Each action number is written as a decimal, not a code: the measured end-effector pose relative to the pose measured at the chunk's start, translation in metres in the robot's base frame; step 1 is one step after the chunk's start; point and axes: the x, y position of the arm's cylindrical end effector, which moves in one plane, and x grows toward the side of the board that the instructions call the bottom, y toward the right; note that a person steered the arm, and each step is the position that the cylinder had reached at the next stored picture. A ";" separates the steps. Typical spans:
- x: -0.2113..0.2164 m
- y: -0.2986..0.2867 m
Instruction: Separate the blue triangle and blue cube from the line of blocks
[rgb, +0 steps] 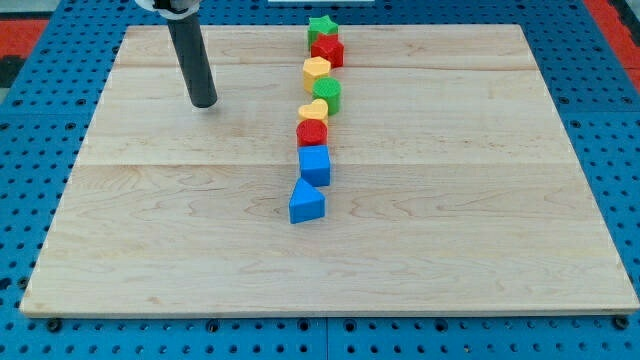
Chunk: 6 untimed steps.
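A line of blocks runs down the middle of the wooden board (150, 230). At its lower end sit the blue triangle (306, 203) and, just above it, the blue cube (314, 165). The cube touches a red block (312, 132) above it. Further up the line come a yellow heart (313, 111), a green block (327, 94), a yellow block (317, 71), a red block (328, 51) and a green star (322, 27). My tip (204, 101) rests on the board well to the left of the line, level with the yellow heart, touching no block.
The board lies on a blue perforated table (30, 150) that surrounds it on all sides. The dark rod rises from my tip toward the view's top left.
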 end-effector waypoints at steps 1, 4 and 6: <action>0.000 0.000; -0.027 0.004; -0.027 0.011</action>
